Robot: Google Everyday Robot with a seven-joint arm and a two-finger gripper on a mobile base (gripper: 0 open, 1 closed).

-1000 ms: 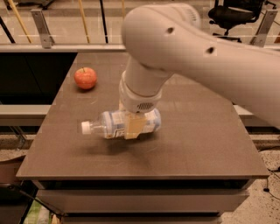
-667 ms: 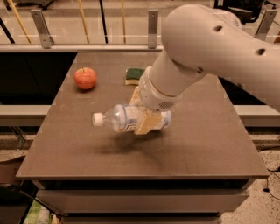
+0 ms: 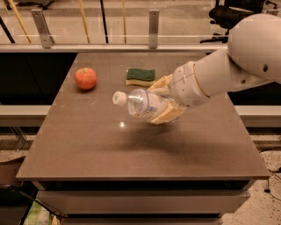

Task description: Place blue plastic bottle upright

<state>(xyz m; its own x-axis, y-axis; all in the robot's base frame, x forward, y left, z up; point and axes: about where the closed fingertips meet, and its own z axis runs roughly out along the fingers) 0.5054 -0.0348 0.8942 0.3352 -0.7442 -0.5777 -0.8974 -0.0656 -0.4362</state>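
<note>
gripper (image 3: 154, 105) is above mid-table, clamped round the blue plastic bottle (image 3: 136, 102). The bottle's base end is hidden behind the tan fingers (image 3: 167, 115) and the wrist, so only the neck half and the white cap (image 3: 118, 97) show. Label print is too small to read (just a pale smear). The arm (image 3: 246, 57) is cut off by the right edge, base out of view. The office chair (image 3: 226, 13) at top right is clipped by the top edge. Can't tell whether there's liquid in the bottle.

blue plastic bottle (image 3: 139, 103), tilted, in gripper (image 3: 161, 104) above table (image 3: 88, 149)
</note>
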